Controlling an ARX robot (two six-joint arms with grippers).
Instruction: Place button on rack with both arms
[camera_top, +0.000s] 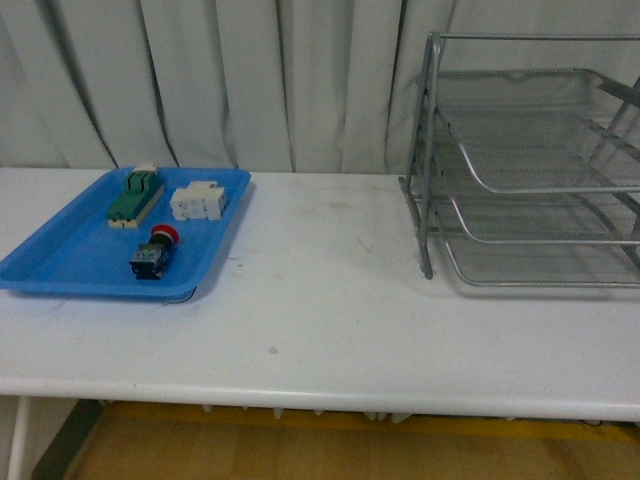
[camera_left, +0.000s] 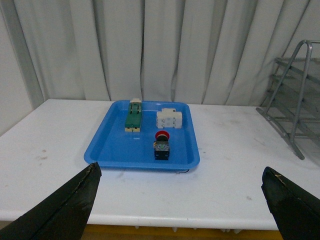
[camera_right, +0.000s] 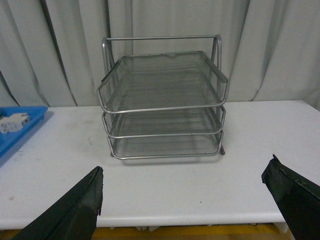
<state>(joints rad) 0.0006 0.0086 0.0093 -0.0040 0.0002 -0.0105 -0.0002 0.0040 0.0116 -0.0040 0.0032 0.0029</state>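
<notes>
A scuffed white bench (camera_top: 330, 300) stands before pale curtains (camera_top: 250, 80). The left hand (camera_left: 180, 172) and right hand (camera_right: 185, 167) are spread wide and empty. The button (camera_top: 155, 250) lies in a blue tray (camera_top: 60, 265) ahead of the left hand, and the rack (camera_top: 530, 180) stands ahead of the right hand.

Even soft lighting, slightly soft focus

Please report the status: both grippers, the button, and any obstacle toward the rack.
Left gripper open, right gripper open, both holding nothing. Button lying in blue tray, untouched. Rack stands apart on table; nothing seen between.
</notes>
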